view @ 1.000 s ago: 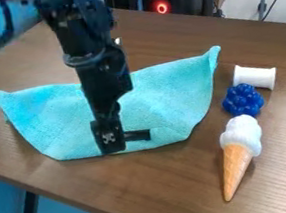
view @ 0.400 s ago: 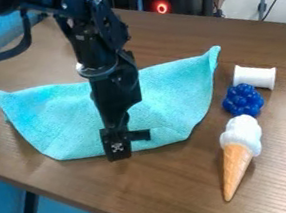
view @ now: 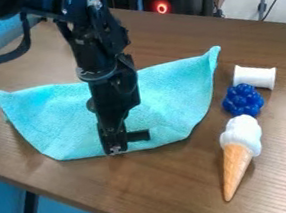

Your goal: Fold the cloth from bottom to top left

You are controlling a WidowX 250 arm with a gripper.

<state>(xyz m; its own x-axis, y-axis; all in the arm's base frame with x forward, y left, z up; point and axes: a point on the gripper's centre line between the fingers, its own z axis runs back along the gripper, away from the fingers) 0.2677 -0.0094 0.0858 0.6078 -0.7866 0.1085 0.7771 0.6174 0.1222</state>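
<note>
A turquoise cloth lies spread on the brown table, its upper right corner raised a little and its lower edge fairly straight. The black gripper hangs over the lower middle of the cloth, with its lowest part at the bottom edge. The arm covers a strip of cloth from the upper middle down to that edge.
Right of the cloth are a white spool, a blue berry-like toy and a toy ice cream cone. The table's front edge runs diagonally below the cloth.
The arm has shifted slightly right and stands more upright. The gripper dipped past the bottom edge, then rose slightly. The cloth looks unchanged.
</note>
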